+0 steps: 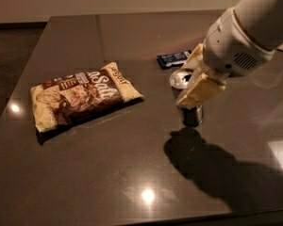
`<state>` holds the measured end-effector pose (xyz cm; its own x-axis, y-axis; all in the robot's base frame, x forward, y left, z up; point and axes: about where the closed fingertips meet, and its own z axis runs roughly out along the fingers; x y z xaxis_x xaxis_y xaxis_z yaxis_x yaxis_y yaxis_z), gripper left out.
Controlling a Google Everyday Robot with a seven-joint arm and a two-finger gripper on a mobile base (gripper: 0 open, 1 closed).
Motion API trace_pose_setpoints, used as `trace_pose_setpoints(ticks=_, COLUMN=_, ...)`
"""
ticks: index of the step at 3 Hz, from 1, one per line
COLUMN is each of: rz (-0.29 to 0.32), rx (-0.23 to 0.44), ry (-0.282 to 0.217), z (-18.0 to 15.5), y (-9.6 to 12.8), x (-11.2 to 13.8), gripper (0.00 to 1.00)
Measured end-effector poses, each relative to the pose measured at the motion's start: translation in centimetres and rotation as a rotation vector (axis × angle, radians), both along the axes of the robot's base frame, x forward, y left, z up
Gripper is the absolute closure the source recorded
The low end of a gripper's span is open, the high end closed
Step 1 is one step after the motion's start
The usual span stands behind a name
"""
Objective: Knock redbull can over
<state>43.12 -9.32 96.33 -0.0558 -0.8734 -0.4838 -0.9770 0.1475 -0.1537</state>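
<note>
While the can is held a little above the dark table, right of centre, its silver top with the tab hole faces up and to the left. Can is not lying down; whether it leans slightly cannot be told.

Gripper is at the can's top. Its tan end lies across the can's upper right side and hides part of the body. Contact with the can is plain. Cannot tell how far the gripper is open, but it has hold of the can.

White arm comes in from the upper right corner, angled down to the can.

Shadow of arm and can spreads across the table from below the can toward the lower right.

Dark-blue wrapped bar lies flat just behind the can, partly hidden by the gripper.

Snack bag, brown and cream, lies flat well to the left of the can, apart from everything else.
</note>
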Motion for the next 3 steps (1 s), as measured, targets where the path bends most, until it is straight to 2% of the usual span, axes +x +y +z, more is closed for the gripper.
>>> trace_pose_setpoints(ticks=1, rz=-0.007, rx=-0.214, ry=0.026, z=-1.1, y=-1.8, x=1.9, gripper=1.00)
trace_pose_setpoints(ticks=3, rz=-0.010, rx=-0.415, ry=0.042, z=-2.8, y=-3.8, x=4.3, gripper=1.00)
